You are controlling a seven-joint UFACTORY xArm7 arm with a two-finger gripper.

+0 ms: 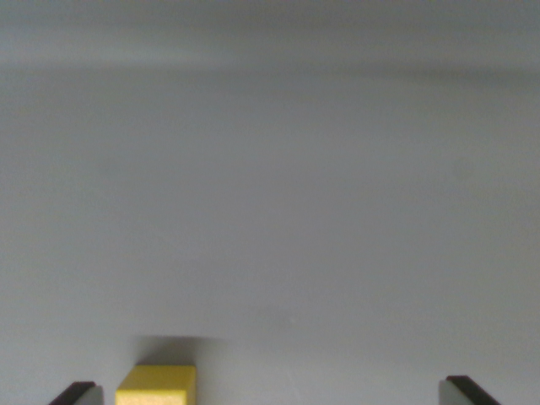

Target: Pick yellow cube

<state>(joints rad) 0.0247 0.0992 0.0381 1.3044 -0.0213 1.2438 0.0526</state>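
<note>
The cube (156, 385) sits ungrasped on the desk (278, 211), well below the spread-apart pincer (274, 395) tips but nearer the wrist view's left one, so lowering, closing and lifting remain.

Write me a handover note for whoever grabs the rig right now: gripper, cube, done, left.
Gripper: open, both fingertips just visible at the bottom corners of the wrist view, holding nothing.
Yellow cube: on the grey table, at the bottom edge, well below the fingers but nearer the finger on the wrist view's left than the other.
Done: gripper is roughly above the cube.
Left: probably centre it toward the wrist view's left, lower, close on the cube, lift.
</note>
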